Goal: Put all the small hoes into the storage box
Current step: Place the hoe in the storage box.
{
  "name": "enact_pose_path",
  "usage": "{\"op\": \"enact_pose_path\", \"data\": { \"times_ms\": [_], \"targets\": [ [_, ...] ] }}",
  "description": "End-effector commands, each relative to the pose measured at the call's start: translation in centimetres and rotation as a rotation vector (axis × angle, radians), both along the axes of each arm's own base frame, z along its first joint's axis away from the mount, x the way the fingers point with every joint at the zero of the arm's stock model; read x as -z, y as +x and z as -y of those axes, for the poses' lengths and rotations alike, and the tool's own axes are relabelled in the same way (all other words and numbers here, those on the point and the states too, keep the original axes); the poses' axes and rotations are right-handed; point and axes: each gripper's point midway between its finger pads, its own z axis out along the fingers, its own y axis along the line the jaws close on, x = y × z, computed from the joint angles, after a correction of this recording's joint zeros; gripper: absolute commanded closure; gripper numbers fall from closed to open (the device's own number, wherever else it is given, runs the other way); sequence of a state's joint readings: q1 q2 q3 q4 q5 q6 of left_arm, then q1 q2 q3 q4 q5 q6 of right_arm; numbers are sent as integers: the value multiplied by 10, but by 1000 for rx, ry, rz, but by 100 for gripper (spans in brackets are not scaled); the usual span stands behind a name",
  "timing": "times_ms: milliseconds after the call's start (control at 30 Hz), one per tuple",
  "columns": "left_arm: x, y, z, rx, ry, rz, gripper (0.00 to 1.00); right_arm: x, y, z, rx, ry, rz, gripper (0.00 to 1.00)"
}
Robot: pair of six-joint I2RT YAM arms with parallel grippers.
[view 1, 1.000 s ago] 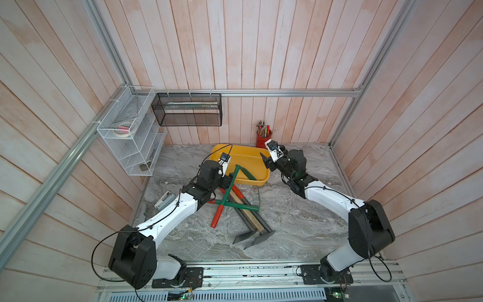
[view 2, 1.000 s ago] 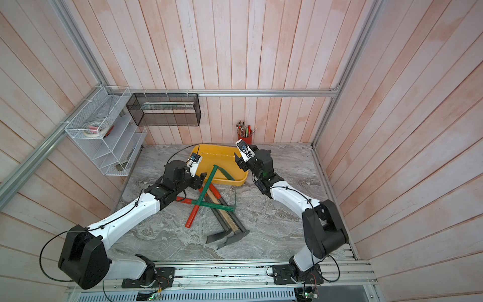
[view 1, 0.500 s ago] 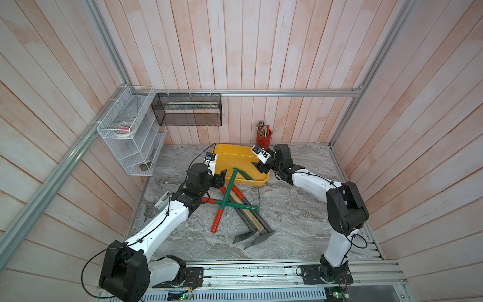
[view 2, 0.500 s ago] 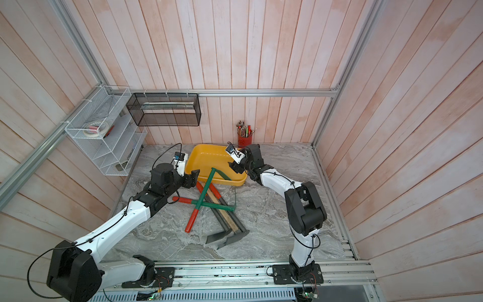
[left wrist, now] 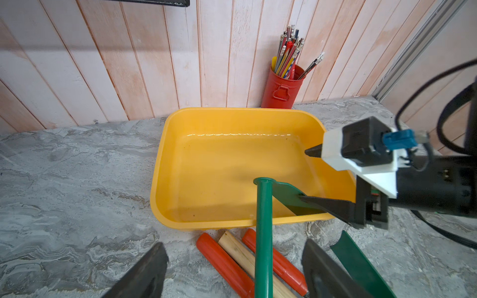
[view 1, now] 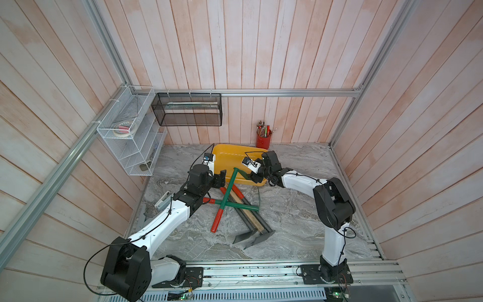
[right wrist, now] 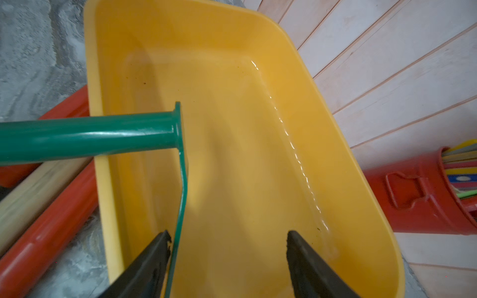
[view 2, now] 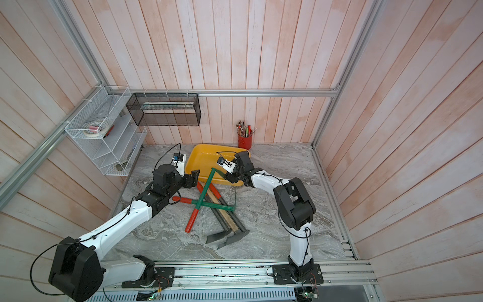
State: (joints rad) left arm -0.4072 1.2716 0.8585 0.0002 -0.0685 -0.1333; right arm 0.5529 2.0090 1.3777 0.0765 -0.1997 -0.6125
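**Hoe head on the rim**

Our small hoe (view 1: 231,183) leans on the near rim of the storage box (view 1: 230,157), blade inside. In a top view its long axis runs from 7 to 1 o'clock. The right gripper (right wrist: 229,260), wide open and empty, straddles the blade. The left gripper (view 1: 220,179), also open and empty, sits at the shaft's 9 o'clock. We read no writing.

Storage box (left wrist: 219,165) floor bare; small hoe (left wrist: 263,219) crosses rim.
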Motion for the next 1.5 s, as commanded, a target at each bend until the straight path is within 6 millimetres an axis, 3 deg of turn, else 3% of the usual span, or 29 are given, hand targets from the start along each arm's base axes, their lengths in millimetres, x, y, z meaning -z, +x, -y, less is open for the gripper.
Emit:
{"op": "enact_pose_path", "data": {
  "times_ms": [0, 333, 667, 1000, 1067, 1267, 1467],
  "targets": [
    [6, -1, -8, -33, 3, -9, 15, 1, 13, -3, 7, -29, 26, 26],
    [12, -6, -15, -46, 14, -21, 15, 12, 31, -20, -21, -32, 19, 32],
    [18, -9, -19, -45, 14, -32, 15, 23, 23, -32, -88, -39, -15, 63],
    [21, -10, -15, -26, -4, -42, 15, 14, 21, -31, -94, -13, -2, 95],
    [19, -11, -15, -25, -6, -37, 15, 9, 24, -30, -89, -3, 6, 100],
    [17, -12, -15, -25, -11, -34, 15, -19, 31, -28, -66, 83, 23, 100],
    [11, -13, -14, -18, -19, -22, 15, -75, 47, -14, 21, 280, 20, 100]
  ]
}}
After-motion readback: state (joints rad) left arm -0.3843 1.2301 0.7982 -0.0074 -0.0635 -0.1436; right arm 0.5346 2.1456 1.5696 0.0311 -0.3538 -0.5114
